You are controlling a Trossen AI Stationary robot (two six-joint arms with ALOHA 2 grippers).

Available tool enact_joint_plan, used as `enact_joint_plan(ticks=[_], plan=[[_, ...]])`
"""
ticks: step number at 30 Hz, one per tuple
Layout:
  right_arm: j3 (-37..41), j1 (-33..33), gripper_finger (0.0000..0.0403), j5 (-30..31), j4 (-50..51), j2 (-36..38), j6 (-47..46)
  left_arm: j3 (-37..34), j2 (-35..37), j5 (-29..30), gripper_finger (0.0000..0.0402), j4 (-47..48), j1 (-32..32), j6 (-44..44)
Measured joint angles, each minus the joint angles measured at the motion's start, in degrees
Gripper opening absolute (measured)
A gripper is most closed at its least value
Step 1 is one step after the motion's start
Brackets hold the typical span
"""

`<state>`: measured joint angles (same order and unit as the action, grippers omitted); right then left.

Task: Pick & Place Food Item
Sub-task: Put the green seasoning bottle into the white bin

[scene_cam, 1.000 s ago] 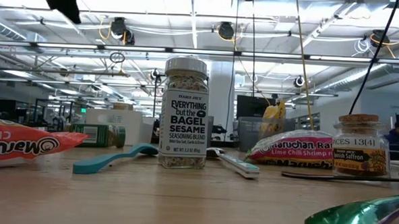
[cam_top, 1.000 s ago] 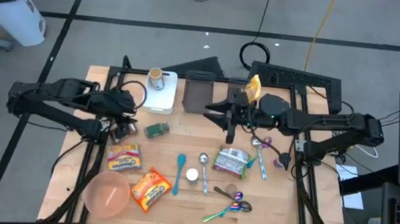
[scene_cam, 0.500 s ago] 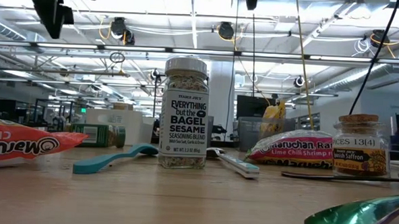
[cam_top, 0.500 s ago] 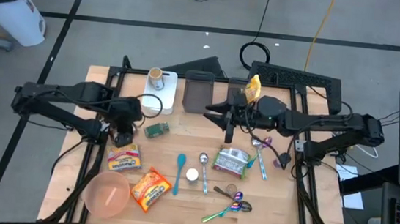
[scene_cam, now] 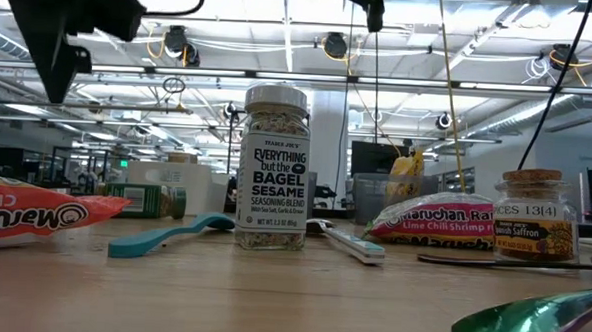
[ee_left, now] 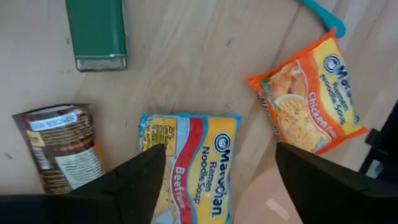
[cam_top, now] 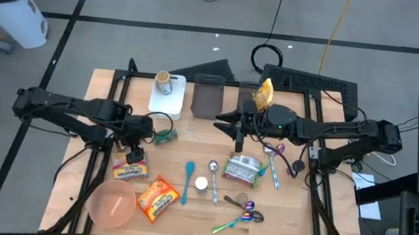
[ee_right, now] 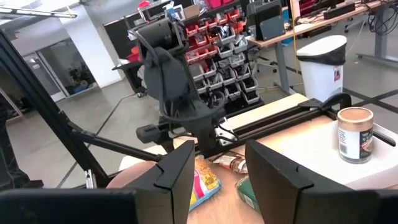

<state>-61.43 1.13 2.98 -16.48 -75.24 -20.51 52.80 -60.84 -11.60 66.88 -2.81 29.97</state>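
Observation:
A Maruchan beef ramen pack (cam_top: 129, 169) lies flat on the wooden table at the near left. In the left wrist view it (ee_left: 199, 162) lies straight below my fingers. My left gripper (cam_top: 136, 155) (ee_left: 217, 149) hangs open above the pack's far end, pointing down and touching nothing. It also shows at the top left of the low view (scene_cam: 59, 46). My right gripper (cam_top: 240, 140) (ee_right: 217, 186) is open and empty, held above the table's middle far part. An orange chicken ramen pack (cam_top: 157, 197) (ee_left: 311, 93) lies nearer the front edge.
A green tin (cam_top: 165, 135) (ee_left: 96, 31) and a brown pouch (ee_left: 59, 146) lie close to the beef pack. A pink bowl (cam_top: 112, 203), a teal spoon (cam_top: 187, 181), a seasoning jar (scene_cam: 273, 165), a shrimp ramen pack (cam_top: 243, 169) and spoons lie around. A white tray (cam_top: 168, 102) stands at the back.
My left gripper has moved toward the table's near edge and come down, from beside the green tin to above the beef ramen pack. It stays open. My right arm has come down slightly.

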Motion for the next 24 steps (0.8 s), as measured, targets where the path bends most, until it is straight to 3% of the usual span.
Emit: enact_joint_plan(ticks=[6,24], plan=[[0.0,0.33,0.0135,-0.02,0.03,0.0,0.95,-3.04,-0.02,0.18,0.0345,-0.95,0.0,0.18],[0.0,0.44,0.0135,-0.02,2.25,0.0,2.54,-12.3,0.01,-2.3,0.0347,-7.33,4.31,-5.46]])
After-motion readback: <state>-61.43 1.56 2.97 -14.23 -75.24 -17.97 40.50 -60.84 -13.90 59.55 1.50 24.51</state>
